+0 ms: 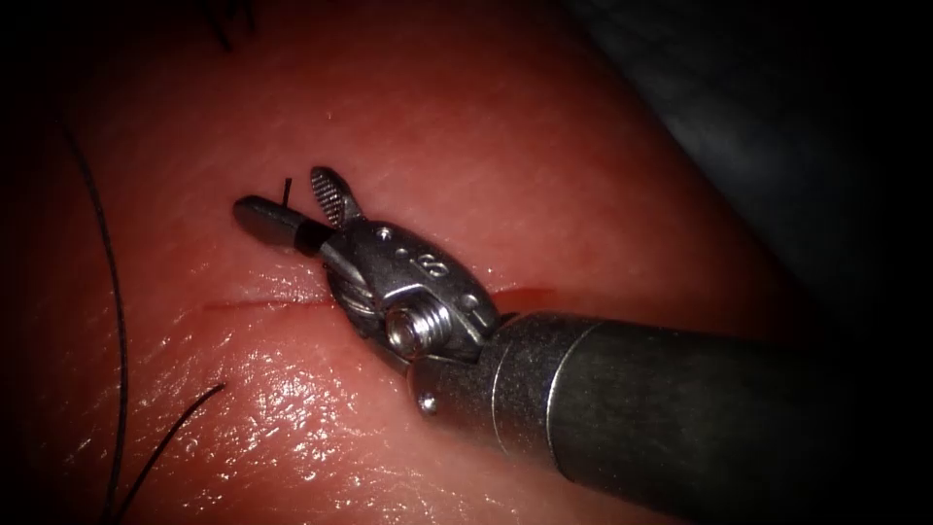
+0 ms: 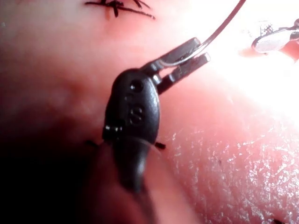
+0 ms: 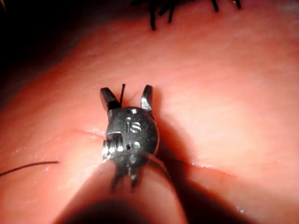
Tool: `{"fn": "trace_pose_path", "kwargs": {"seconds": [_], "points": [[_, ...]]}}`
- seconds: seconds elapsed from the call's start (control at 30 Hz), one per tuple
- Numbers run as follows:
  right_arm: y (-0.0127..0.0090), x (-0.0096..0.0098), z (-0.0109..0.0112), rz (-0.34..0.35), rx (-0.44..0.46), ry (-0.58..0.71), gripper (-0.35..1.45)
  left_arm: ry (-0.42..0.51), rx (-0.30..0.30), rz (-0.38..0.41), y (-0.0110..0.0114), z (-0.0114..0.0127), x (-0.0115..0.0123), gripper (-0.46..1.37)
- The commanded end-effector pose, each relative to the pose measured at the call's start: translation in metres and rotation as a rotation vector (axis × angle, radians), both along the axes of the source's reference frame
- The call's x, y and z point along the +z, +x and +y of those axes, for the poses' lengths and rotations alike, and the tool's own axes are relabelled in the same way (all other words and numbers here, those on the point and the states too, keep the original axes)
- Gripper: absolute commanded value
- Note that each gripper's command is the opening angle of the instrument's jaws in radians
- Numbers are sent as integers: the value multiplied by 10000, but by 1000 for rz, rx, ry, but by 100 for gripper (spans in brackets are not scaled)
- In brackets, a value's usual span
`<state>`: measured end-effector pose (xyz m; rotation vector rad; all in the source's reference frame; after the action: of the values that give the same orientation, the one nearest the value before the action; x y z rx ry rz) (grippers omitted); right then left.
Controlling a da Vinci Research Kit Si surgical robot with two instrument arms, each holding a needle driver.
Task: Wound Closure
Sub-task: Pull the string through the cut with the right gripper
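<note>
R hand [image 1: 296,206] gapes, holding nothing, over a short thread stub [image 1: 287,191] in the tissue [image 1: 466,126]. L hand [image 2: 184,60] grips the needle [image 2: 219,28] mid-curve, clear of tissue. Cut [image 1: 262,303] mostly unclosed; stitching left.

The right tool [image 3: 127,99] stands over the tissue [image 3: 224,84] with its two jaws spread apart, holding nothing. A short dark stub of thread [image 3: 122,93] rises from the tissue between the jaws (whether it touches either one cannot be told). The cut [image 3: 210,167] runs as a thin line across the tissue beneath the tool. A loose thread end [image 3: 28,166] lies near the cut, and dark stitch knots [image 3: 159,9] sit farther off.
</note>
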<state>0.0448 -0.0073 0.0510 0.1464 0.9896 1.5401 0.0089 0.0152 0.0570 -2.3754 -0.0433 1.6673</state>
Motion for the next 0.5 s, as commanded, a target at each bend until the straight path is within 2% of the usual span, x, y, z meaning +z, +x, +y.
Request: {"fn": "trace_pose_path", "kwargs": {"seconds": [0.03,0.07,0.13,0.3,0.33,0.43,0.5], "points": [[0,0,-1,4,4,3,84,-1,2,0,0,0,0,-35],[0,0,-1,3,2,5,78,-1,2,0,0,0,0,-35],[1,-1,-3,2,0,18,55,-1,2,0,0,0,0,-35],[1,-1,-4,8,6,26,32,-1,2,0,0,0,0,-35],[1,-2,-5,8,5,26,21,-1,2,0,0,0,0,-35],[2,-2,-6,8,6,27,18,-1,2,0,0,0,0,-35],[3,-2,-5,8,7,27,30,-1,2,0,0,0,0,-35]]}}
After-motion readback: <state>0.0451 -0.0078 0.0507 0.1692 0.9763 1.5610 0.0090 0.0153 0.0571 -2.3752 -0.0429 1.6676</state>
